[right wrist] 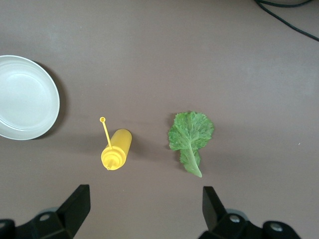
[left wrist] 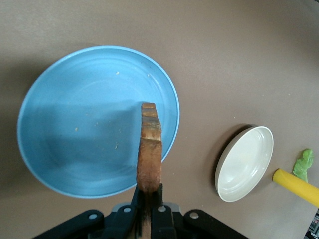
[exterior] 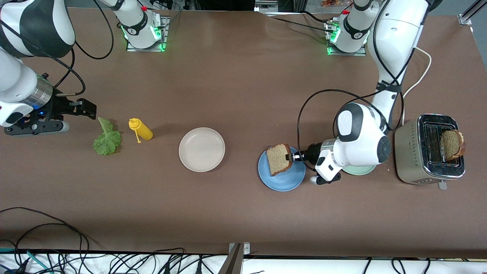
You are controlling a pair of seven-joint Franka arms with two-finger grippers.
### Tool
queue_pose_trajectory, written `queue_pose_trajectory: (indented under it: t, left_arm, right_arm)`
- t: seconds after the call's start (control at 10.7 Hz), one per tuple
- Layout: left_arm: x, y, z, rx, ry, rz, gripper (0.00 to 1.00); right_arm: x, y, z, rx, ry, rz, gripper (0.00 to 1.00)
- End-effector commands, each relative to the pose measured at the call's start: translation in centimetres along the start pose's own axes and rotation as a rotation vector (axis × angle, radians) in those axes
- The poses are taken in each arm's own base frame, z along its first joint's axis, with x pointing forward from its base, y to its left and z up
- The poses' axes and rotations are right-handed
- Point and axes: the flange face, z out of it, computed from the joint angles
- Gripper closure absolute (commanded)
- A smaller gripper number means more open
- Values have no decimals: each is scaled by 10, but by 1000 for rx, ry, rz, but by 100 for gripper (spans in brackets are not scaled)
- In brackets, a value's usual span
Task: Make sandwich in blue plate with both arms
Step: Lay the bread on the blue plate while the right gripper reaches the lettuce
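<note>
Brown tabletop is seen; a bread slice (exterior: 279,158) is pinched edge-up by the left gripper (exterior: 293,156) over the blue plate (exterior: 282,179). Released so, it could topple off the rim. The right gripper (exterior: 81,107), spread wide, waits by the lettuce (exterior: 107,140).

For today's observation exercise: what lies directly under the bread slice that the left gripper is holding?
Under the bread slice, held on edge by the shut left gripper, lies the blue plate, bare apart from crumbs. The strip of plate right beneath the slice is bare too.

Robotics lab (bolted arm bases (exterior: 144,30), loose cables (exterior: 57,236))
</note>
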Motion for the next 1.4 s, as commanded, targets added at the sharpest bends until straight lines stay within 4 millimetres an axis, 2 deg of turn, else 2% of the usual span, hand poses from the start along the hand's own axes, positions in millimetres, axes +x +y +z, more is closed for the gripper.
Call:
queue_pose_trajectory:
  t: [0.0, 0.28, 0.37, 0.47, 0.56, 0.65, 0.75, 0.93, 1.03, 1.21, 1.31]
  left_arm:
    - [4, 10, 16, -17, 17, 2, 100]
    - [9, 2, 14, -12, 21, 46, 100]
    - [17, -12, 10, -6, 32, 92, 93]
    - [23, -25, 8, 4, 39, 139, 79]
    - [28, -33, 7, 6, 52, 172, 57]
    - [36, -46, 4, 12, 96, 219, 1]
    - [41, -51, 0, -6, 118, 320, 0]
    - [50, -84, -7, -75, 136, 410, 0]
    - [50, -89, -15, -71, 143, 430, 0]
    - [50, -97, -32, -65, 120, 422, 0]
    - [50, -101, -46, -62, 113, 422, 0]
  right_arm:
    - [-2, -2, 1, -3, -2, -2, 0]
    - [1, 0, 8, -12, -10, -3, 0]
    - [3, 2, 12, -15, -9, -7, 0]
    - [6, 6, 20, -17, -22, -8, 0]
    - [8, 9, 27, -20, -33, -12, 0]
    - [9, 12, 38, -20, -46, -35, 0]
    - [7, 21, 52, -20, -60, -45, 0]
    - [4, 36, 85, -17, -63, -102, 0]
    - [1, 44, 102, -13, -67, -119, 0]
    - [-5, 45, 135, -7, -76, -148, 0]
    - [-10, 52, 159, -4, -79, -173, 0]
